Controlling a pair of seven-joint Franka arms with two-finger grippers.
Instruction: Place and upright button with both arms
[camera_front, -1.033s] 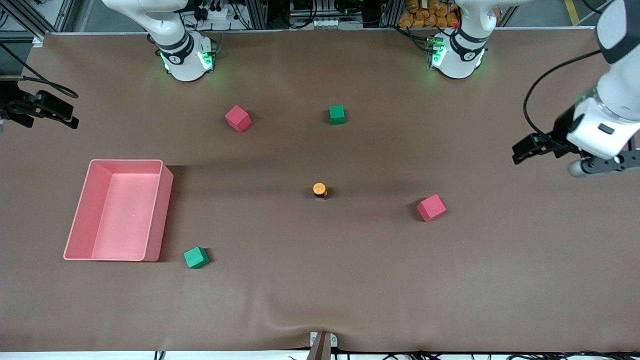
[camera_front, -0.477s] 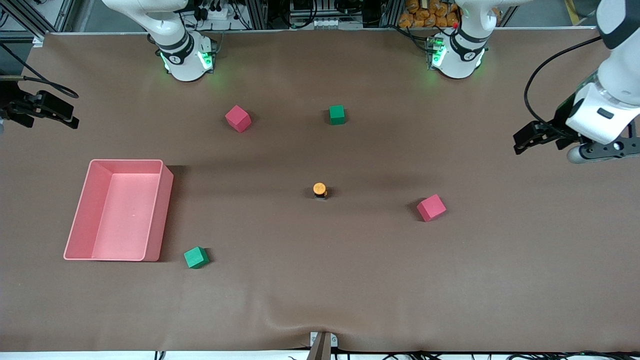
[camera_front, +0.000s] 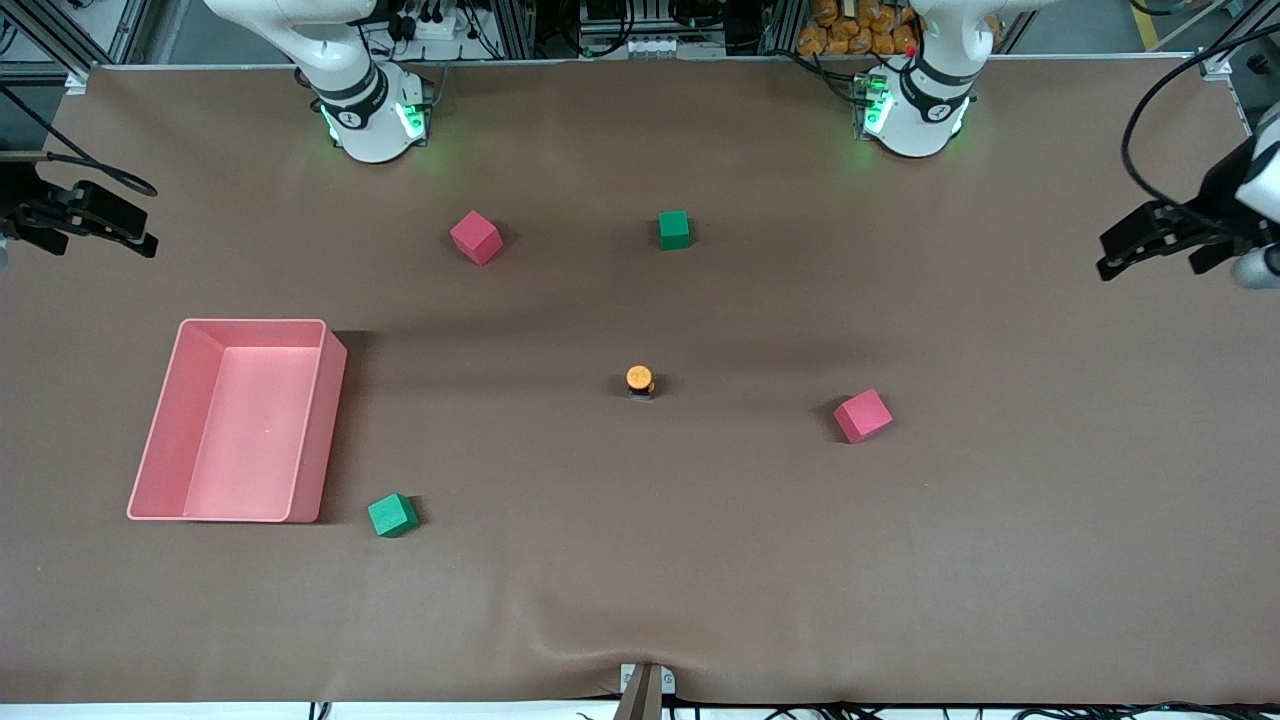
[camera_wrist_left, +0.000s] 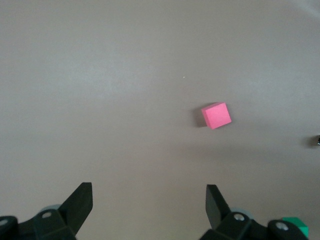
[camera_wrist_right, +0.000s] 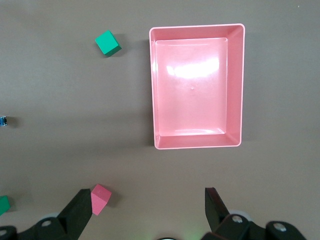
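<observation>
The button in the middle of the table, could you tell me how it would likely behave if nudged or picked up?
The button stands cap-up on a small base, so a nudge could probably tip it. Its round body might then roll. Being tiny, it likely weighs little.

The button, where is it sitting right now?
In the front view the button stands orange cap up mid-table, between the pink tray and a pink cube toward the left arm's end.
</observation>
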